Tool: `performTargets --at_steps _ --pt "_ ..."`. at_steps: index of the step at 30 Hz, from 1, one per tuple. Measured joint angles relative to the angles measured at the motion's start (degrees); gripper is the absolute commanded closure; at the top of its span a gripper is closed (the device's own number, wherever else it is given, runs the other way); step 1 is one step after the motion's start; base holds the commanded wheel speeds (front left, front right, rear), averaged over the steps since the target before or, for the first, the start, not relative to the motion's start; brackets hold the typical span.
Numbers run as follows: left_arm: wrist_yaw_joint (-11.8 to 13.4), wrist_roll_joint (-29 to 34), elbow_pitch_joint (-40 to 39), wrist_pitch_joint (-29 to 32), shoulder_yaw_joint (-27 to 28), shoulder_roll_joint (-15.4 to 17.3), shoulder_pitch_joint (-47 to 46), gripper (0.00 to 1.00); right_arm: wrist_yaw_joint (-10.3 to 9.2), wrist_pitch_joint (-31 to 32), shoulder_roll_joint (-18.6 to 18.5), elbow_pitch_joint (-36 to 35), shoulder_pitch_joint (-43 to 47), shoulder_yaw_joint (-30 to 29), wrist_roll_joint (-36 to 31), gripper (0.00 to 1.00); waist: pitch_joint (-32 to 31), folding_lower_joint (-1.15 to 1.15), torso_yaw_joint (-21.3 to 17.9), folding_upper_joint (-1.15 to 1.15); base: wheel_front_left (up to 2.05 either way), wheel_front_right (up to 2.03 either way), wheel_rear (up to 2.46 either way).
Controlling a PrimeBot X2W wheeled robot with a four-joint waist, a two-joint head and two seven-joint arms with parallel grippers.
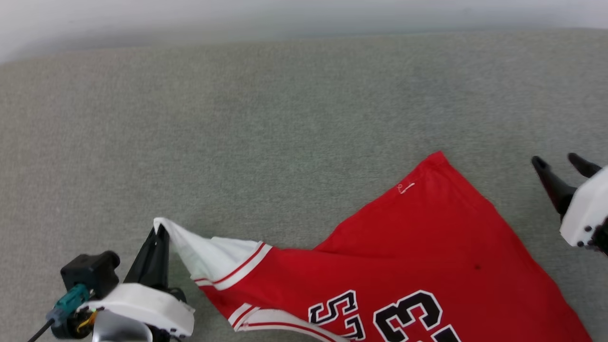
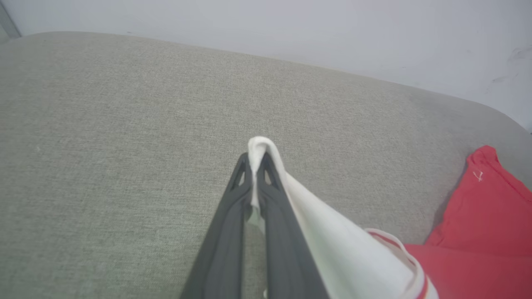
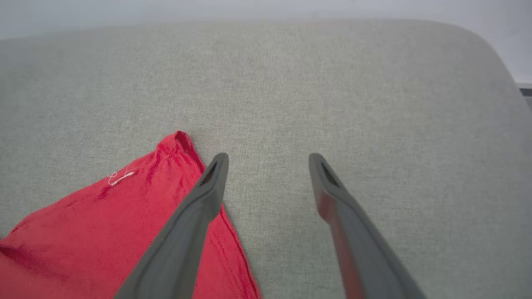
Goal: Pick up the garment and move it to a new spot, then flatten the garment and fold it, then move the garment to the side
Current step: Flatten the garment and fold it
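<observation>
Lying on the near right part of the grey-green woven padded surface [image 1: 285, 118] is the red jersey-style T-shirt [image 1: 403, 247] with white short sleeves. Its printed face is up, and the black, white-outlined print [image 1: 408, 313] is cut by the near edge of the head view. Red-and-white striped trim runs along the sleeve seam and the collar.

At the near left, the left gripper [image 1: 159, 232] has its two dark fingers pressed together on the tip of one white sleeve [image 1: 204, 256]. The sleeve is drawn out to the left, away from the red body. In the left wrist view the white cloth [image 2: 332, 232] folds over the fingertips of this gripper [image 2: 254, 160] and hangs down on one side.

Farther on, at the right, the right gripper [image 1: 553, 161] has its fingers wide apart and holds nothing. It is near the right edge of the T-shirt. In the right wrist view, one finger of this gripper [image 3: 268, 160] crosses in front of the red edge [image 3: 104, 232]; I cannot tell if it touches.

The farthest red corner carries a small white thread [image 1: 406, 187]. Behind it is bare surface, then a pale wall [image 1: 285, 14].
</observation>
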Motion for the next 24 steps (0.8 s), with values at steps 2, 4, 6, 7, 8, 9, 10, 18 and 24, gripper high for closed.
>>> performTargets --at_steps 2,4,6,7,8,9,10,18,24 --pt "-0.44 0.4 -0.07 -0.14 -0.46 -0.23 -1.53 1.0 0.0 7.4 -0.57 0.18 -3.26 2.85 0.44 0.0 1.51 0.0 0.97 0.0 0.0 0.0 0.0" --pt "-0.91 0.59 0.07 -0.34 -1.15 -0.63 -2.86 1.0 0.0 14.83 -0.59 0.16 -6.36 4.78 0.27 0.0 2.95 0.0 2.01 0.0 0.0 0.0 0.0" --pt "-1.13 0.91 0.36 -0.65 -1.6 -1.25 -4.05 1.0 0.0 21.29 -0.27 0.36 -8.87 6.44 -0.52 0.0 4.33 0.0 3.02 0.0 0.0 0.0 0.0" --pt "-1.47 0.91 0.56 -0.8 -1.78 -1.54 -4.71 1.0 0.0 24.23 -0.05 0.69 -10.0 7.09 -0.88 0.0 5.0 0.0 3.5 0.0 0.0 0.0 0.0" --pt "-1.56 0.97 0.8 -0.94 -2.0 -1.76 -5.42 1.0 0.0 26.8 0.22 0.96 -11.01 7.9 -1.34 0.0 5.65 0.01 4.0 0.0 0.0 0.0 0.0" --pt "-1.87 1.0 0.99 -1.05 -2.25 -1.97 -6.12 1.0 0.0 28.44 0.46 1.13 -11.87 8.62 -2.02 0.0 6.27 0.01 4.47 0.0 0.0 0.0 0.0" --pt "-2.03 1.08 1.25 -1.3 -2.46 -2.15 -6.78 1.0 0.0 30.08 0.78 1.68 -12.85 9.21 -2.59 0.0 6.88 0.01 4.93 0.0 0.0 0.0 0.0" --pt "-3.66 1.22 3.89 -2.57 -3.91 -3.85 -9.87 1.0 0.0 34.59 2.45 8.15 -17.42 11.43 -4.24 0.0 10.72 0.0 8.0 0.0 0.0 0.0 0.0" --pt "-4.02 0.89 5.67 -3.13 -3.92 -4.02 -10.23 1.0 0.0 35.38 2.59 10.39 -18.4 12.04 -3.56 1.0 10.5 0.0 8.39 0.0 0.0 0.0 0.0"
